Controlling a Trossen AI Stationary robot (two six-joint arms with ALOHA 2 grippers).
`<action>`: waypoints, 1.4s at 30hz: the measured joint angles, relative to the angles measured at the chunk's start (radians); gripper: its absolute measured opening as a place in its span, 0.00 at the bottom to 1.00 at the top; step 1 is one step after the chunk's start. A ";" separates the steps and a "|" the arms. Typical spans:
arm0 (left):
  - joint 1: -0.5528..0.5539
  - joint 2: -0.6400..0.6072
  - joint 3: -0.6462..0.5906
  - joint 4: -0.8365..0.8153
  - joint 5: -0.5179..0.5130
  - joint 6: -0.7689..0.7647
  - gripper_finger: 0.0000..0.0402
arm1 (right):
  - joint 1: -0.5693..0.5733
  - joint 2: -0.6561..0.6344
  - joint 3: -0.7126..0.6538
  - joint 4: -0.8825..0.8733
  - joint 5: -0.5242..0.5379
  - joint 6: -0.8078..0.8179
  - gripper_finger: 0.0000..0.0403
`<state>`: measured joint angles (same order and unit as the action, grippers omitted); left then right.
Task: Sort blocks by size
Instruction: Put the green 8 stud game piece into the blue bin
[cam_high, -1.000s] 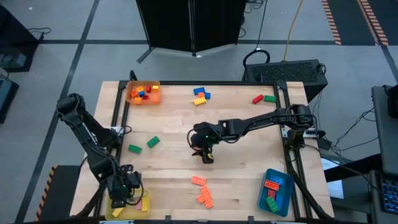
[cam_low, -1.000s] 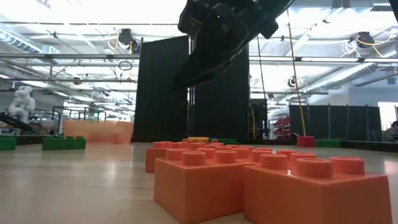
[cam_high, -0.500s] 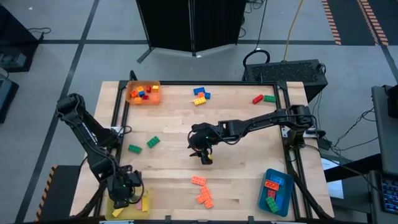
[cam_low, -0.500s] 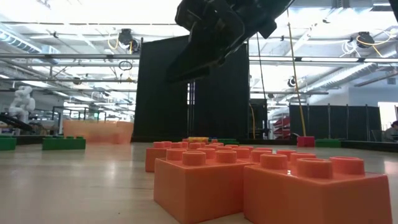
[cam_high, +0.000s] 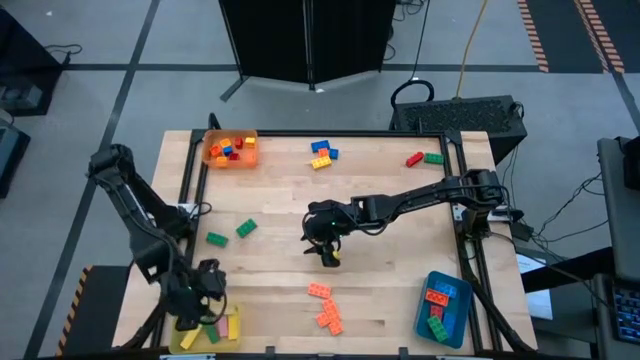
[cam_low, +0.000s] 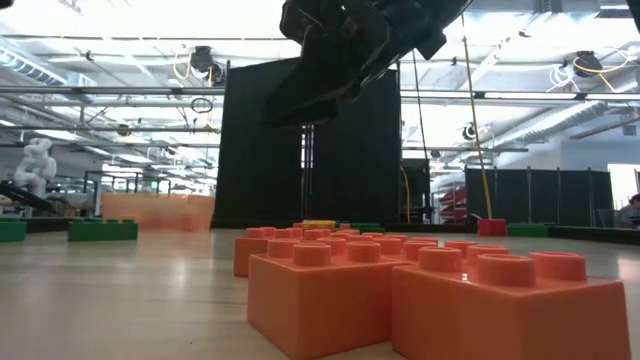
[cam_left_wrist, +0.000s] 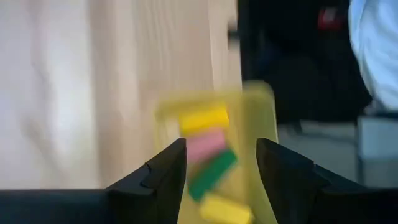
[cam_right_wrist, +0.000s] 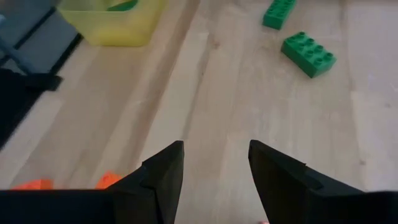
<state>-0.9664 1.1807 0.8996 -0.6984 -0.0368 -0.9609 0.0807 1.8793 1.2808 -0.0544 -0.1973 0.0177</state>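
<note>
Wooden counter (cam_high: 380, 290) strewn with blocks (cam_high: 325, 306), left gripper (cam_high: 198, 312) over yellow tray (cam_high: 232, 328) at near left corner, jaws spread above yellow, pink, green bricks, right gripper (cam_high: 322, 240) mid-counter, jaws spread, empty

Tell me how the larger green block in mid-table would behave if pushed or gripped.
The larger green block looks like rigid moulded plastic, so it probably won't flex. Lying flat and low on the wooden table, it should slide rather than tip or roll. Its studded top may give some grip; the smooth sides could be slippery.
</note>
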 joint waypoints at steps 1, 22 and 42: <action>0.002 -0.020 0.008 -0.001 -0.055 0.041 0.49 | 0.000 0.000 0.000 0.000 0.021 -0.001 0.44; 0.197 -0.139 0.027 -0.411 -0.668 -0.044 0.49 | -0.065 -0.003 0.000 -0.022 0.254 -0.109 0.44; 0.659 -0.131 -0.160 -0.375 -0.443 0.074 0.78 | -0.183 -0.010 0.136 -0.524 0.244 -0.178 0.44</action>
<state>-0.3072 1.0492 0.7401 -1.0737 -0.4799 -0.8871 -0.1024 1.8698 1.4166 -0.5785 0.0471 -0.1602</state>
